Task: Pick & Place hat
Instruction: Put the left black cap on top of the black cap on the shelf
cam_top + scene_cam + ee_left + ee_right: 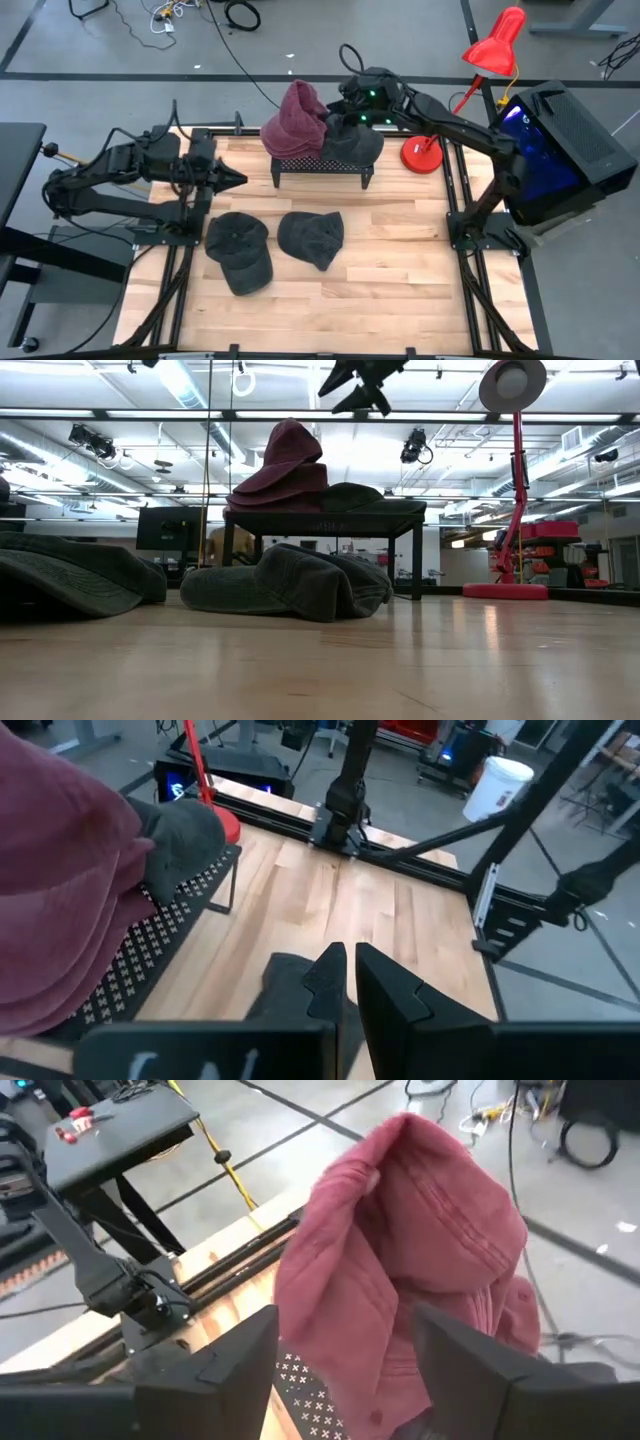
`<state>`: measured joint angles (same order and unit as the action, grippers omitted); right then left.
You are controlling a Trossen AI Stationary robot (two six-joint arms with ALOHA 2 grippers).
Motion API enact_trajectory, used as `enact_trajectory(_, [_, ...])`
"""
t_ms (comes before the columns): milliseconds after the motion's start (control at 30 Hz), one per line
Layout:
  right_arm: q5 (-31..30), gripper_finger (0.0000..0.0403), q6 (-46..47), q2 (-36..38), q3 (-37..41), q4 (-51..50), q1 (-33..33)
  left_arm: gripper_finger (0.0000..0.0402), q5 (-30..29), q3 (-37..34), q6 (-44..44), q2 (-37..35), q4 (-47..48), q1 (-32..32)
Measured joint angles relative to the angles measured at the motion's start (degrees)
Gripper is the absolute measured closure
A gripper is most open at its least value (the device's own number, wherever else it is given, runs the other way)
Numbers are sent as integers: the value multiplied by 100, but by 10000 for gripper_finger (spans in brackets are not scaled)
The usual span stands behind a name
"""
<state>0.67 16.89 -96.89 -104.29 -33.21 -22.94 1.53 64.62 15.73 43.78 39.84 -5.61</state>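
A maroon hat (295, 120) (410, 1250) is heaped on the left end of a black perforated stand (320, 165) at the table's far side. A dark grey hat (352, 140) lies beside it on the stand's right end. Two more dark hats (238, 250) (312, 238) lie flat on the wooden table in front of the stand. My right gripper (342, 100) (350, 1370) hovers open above the stand, just to the right of the maroon hat, and holds nothing. In the low view it (360, 390) hangs well clear of both hats. My left gripper (240, 181) (350, 980) waits shut at the table's left.
A red desk lamp stands with its base (425, 150) right of the stand, its shade (497, 42) beyond the table's far edge. A dark box lit blue (550, 150) sits past the right edge. Bare wood lies toward the table's near side (380, 300).
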Motion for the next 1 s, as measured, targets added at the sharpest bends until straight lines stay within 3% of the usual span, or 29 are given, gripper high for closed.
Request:
enact_trajectory(133, [-206,207,-318,89,0,47,204,372,-35,0,-235,242,-97,1])
enact_trajectory(333, [442,283,-658,99,0,169,271,372,-174,0,-353,561,-100,-1])
enact_trajectory(600, [665,394,-1181,73,0,875,186,372,-174,-2,-296,598,-101,1])
enact_trajectory(833, [1239,399,-1285,-81,0,2092,-87,372,-174,0,-298,566,-101,1])
enact_trajectory(1000, [1335,401,-1281,-275,0,2572,-227,372,-177,0,-297,561,-103,-1])
